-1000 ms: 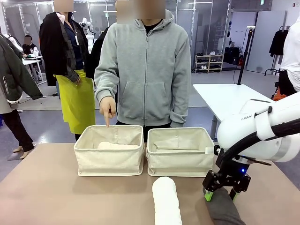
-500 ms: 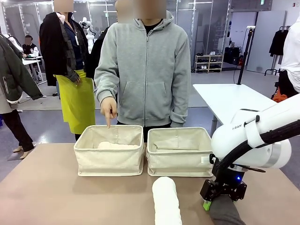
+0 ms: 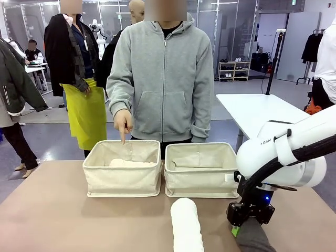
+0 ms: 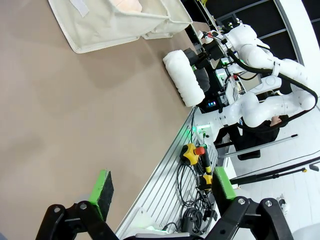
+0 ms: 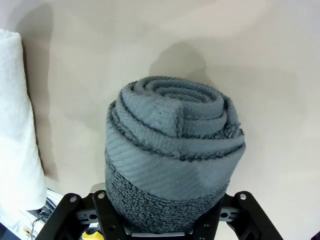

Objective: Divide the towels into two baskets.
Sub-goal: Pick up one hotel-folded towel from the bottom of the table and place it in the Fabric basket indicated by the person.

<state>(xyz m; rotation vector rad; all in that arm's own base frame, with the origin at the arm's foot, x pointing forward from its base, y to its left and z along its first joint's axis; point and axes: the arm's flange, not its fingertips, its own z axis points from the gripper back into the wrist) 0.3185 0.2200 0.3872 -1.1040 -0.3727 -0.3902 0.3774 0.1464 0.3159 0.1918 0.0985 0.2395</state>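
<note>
Two cream baskets stand side by side at mid-table, the left basket point(image 3: 122, 182) and the right basket point(image 3: 201, 185). A pale towel point(image 3: 131, 163) lies in the left one. The white towel point(image 3: 186, 227) lies on the table in front of the right basket. Beside it, at the front right, is the dark grey towel point(image 3: 255, 242). My right gripper point(image 3: 245, 229) is down on it, and in the right wrist view the rolled grey towel point(image 5: 172, 150) sits squeezed between the jaws. My left gripper point(image 4: 161, 185) hangs open over bare table, holding nothing.
A person in a grey hoodie stands behind the baskets, one hand point(image 3: 123, 123) pointing down into the left basket. The tan table point(image 3: 63, 220) has free room at front left. Its front edge with cables and an emergency-stop button point(image 4: 192, 152) lies close to my left gripper.
My right gripper dropped lower over the dark grey towel and its jaws drew in against the roll. The person's pointing hand and my left gripper stayed put.
</note>
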